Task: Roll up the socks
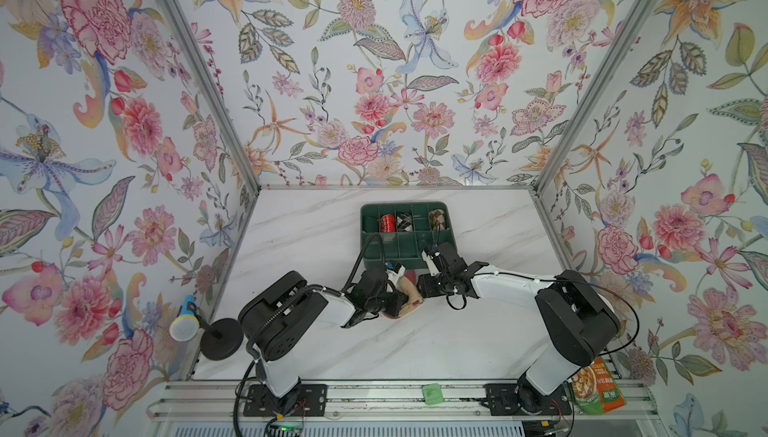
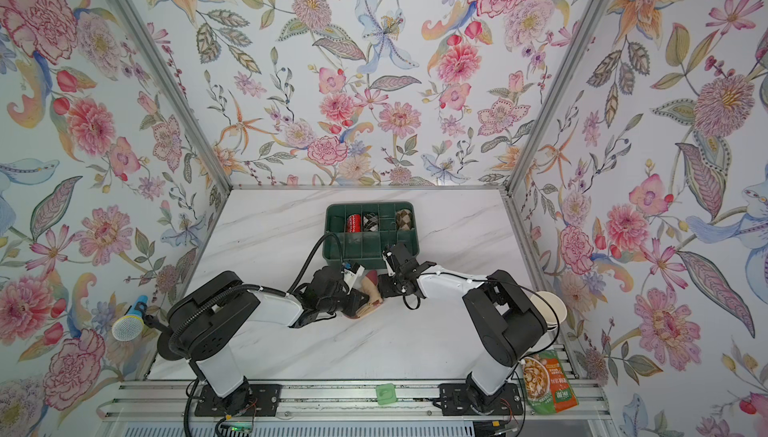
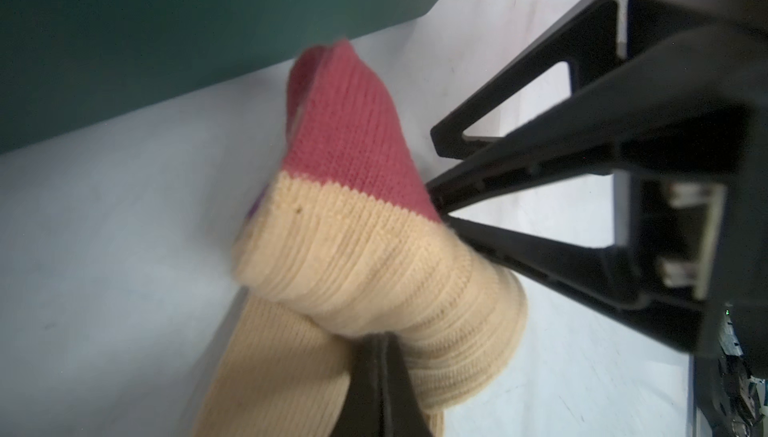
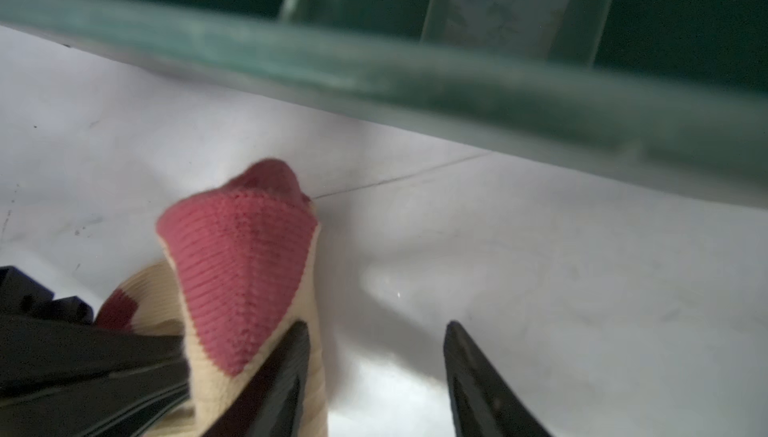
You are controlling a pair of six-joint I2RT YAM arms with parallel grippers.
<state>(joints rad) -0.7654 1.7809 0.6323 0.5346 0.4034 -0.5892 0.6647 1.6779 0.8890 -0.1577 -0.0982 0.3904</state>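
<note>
**Soft sock pinched beside the tray**

My left claw (image 3: pixel 380 356) is clamped tight on a fold of the cream sock (image 3: pixel 353 256). The sock's pink end stands up off the marble table (image 1: pixel 316 227), just in front of the green divider tray (image 1: pixel 363 223). My right claw (image 4: pixel 376 327) is about half open with nothing between its jaws, and one finger rests against the knit. The sock looks light, limp and stretchy, grippy rather than slick, and I expect it to sag wherever I release it. I judge the best hold is the doubled ribbed cream part, pinched through both layers, so the roll cannot spring loose.
</note>
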